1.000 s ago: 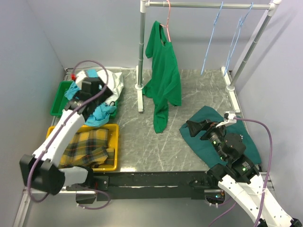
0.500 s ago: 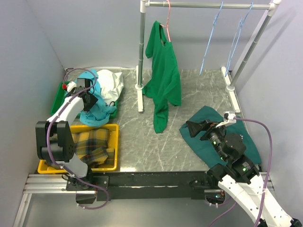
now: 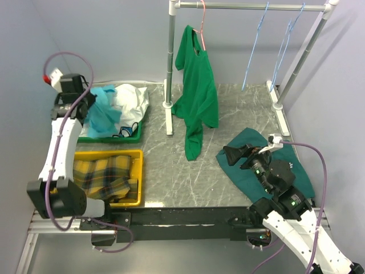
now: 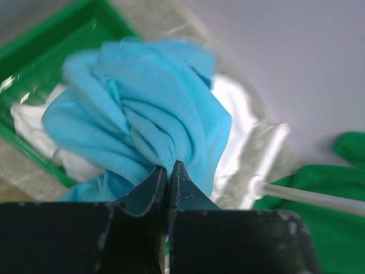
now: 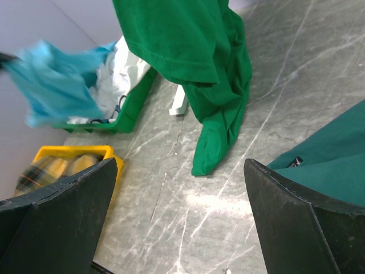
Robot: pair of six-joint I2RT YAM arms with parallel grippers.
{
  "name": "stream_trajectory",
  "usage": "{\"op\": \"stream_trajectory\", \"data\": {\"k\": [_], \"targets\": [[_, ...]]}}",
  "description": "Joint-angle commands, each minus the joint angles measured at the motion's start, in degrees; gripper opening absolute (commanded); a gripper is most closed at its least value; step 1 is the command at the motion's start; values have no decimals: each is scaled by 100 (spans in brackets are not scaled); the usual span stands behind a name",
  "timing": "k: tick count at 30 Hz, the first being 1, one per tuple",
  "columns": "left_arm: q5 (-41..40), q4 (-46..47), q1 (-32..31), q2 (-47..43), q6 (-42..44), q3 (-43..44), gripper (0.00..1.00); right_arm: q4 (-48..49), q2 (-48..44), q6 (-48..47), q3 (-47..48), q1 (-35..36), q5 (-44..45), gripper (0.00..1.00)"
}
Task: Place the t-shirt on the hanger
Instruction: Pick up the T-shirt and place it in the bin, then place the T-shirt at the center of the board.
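Note:
The light turquoise t-shirt [image 3: 104, 112] hangs bunched over the green bin [image 3: 112, 137] at the back left. My left gripper [image 3: 88, 104] is raised above that bin. In the left wrist view its jaws [image 4: 169, 166] are pressed together on a fold of the t-shirt [image 4: 142, 108]. Two thin light-blue hangers [image 3: 254, 48] [image 3: 284, 47] hang empty on the rail at the back right. My right gripper [image 3: 231, 153] stands wide open high over the table near the front right, with nothing between its fingers [image 5: 179, 171]. The t-shirt [image 5: 54, 85] also shows in the right wrist view, far left.
A bright green shirt [image 3: 197, 85] hangs on a pink hanger [image 3: 202, 23] beside the rack post [image 3: 169, 68]. White cloth [image 3: 132, 98] lies in the green bin. A yellow bin [image 3: 135, 155] holds plaid cloth [image 3: 102, 174]. A dark teal garment [image 3: 251, 171] lies under my right arm.
My left gripper has shut on the t-shirt in the green bin and risen up and back-left, pulling it upward. The right arm has not moved.

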Motion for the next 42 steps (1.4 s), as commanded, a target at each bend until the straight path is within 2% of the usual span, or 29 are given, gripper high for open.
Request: {"op": "stream_trajectory", "data": {"k": [1,4,5,8,10,14,15,19,22,27,31,32,34,35,37,39,42], "targets": [[213,136,15,-468,497,716,3,114,166,-16,75,23,-31,100],[793,548,6,-713,691,989,1,105,184,-16,93,14,-22,100],[1430,663,-3,-810,700,1024,1,96,192,-24,101,14,-14,100],[2042,718,-248,-1154,841,1235,1,96,201,-7,101,14,4,100],[2192,533,-643,-1372,981,1411,1,123,193,19,84,23,-5,100],[2299,383,-1451,-1786,1078,1236,1,202,192,54,57,14,-66,100],[2246,374,-1897,-1918,1096,1123,1,219,193,63,75,14,-127,100],[1912,163,-2989,-2173,1149,920,1,176,210,63,206,14,-172,100],[1823,242,-3438,-2533,965,245,1,114,166,72,259,14,-198,100],[2350,681,-4000,-2701,763,-1425,1,105,149,151,216,14,-365,100],[2649,1513,-4563,-2727,324,-2875,1,105,289,230,76,23,-541,100],[2754,1682,-4677,-2719,218,-3391,6,131,315,256,23,14,-628,100],[2659,1797,-4959,-2675,-107,-3790,9,245,412,379,-161,23,-699,100],[2606,1902,-5021,-2683,-212,-4148,18,298,456,441,-232,14,-751,100],[2413,1877,-5109,-2797,-476,-4406,42,456,657,634,-442,23,-883,100],[2011,1606,-5100,-3033,-696,-4591,61,623,833,801,-584,23,-919,99],[1702,1289,-5118,-3394,-689,-4565,66,877,1158,959,-917,23,-831,95]]}}
